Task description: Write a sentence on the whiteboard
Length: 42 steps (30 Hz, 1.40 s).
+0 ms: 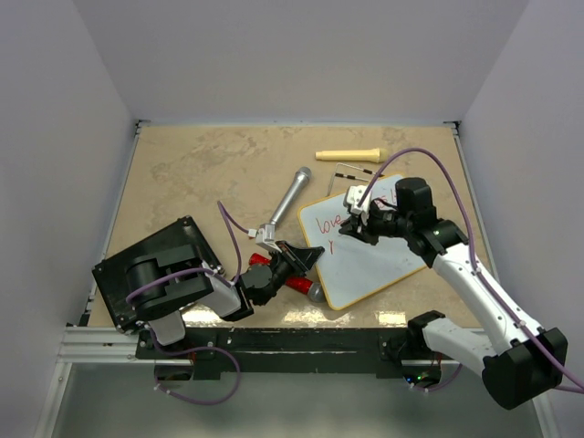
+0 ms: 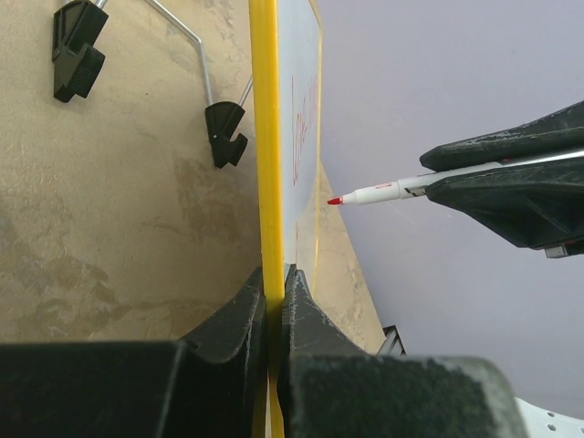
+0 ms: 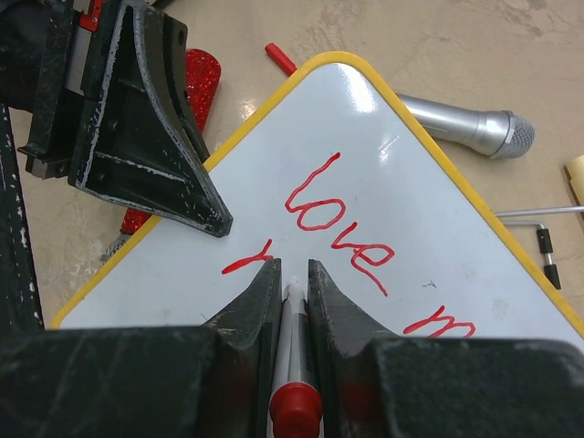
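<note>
Beige stone-look counter (image 1: 182, 173) between white walls. At center-right, the left gripper (image 2: 274, 285) clamps the edge of the yellow-framed whiteboard (image 1: 374, 265). The right gripper (image 3: 292, 274) grasps a red marker (image 2: 379, 192). The sentence (image 3: 333, 224) reads "love m…", and its second line is barely begun. Next, the tip likely needs pressing down.

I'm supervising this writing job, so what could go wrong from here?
The left gripper pinches only the edge of the whiteboard, so pressure from the marker could pivot the board. The right gripper sits close to the red "love" and might smear it.
</note>
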Tool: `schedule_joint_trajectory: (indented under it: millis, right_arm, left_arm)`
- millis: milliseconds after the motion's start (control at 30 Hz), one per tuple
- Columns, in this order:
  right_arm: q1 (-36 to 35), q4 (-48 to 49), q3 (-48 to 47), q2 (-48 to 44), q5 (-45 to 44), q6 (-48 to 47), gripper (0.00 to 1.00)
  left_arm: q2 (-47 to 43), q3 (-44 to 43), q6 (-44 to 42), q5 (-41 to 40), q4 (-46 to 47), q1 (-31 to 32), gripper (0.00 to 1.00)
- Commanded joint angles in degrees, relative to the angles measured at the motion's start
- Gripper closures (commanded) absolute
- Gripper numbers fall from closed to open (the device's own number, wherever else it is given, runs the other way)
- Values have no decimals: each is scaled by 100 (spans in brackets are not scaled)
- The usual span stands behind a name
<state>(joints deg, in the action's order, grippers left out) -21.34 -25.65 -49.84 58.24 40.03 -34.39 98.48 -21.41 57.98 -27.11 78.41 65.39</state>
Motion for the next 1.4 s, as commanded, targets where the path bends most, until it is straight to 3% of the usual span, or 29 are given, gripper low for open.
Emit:
schedule_joint_trajectory:
  millis: [0, 533, 1100, 1367]
  right_arm:
    - [-28, 270, 36, 56, 93, 73, 100]
    - [-371, 659, 143, 390, -637, 390, 100]
    - [-371, 69, 10, 179, 75, -191, 100]
    - [-379, 438, 106, 56, -733, 214, 100]
  left_arm:
    - [66, 23, -621, -66, 306, 9, 100]
    - [84, 14, -621, -57, 315, 9, 100]
    - [93, 32, -621, -48, 333, 9, 100]
    - [84, 40, -621, -49, 350, 9, 100]
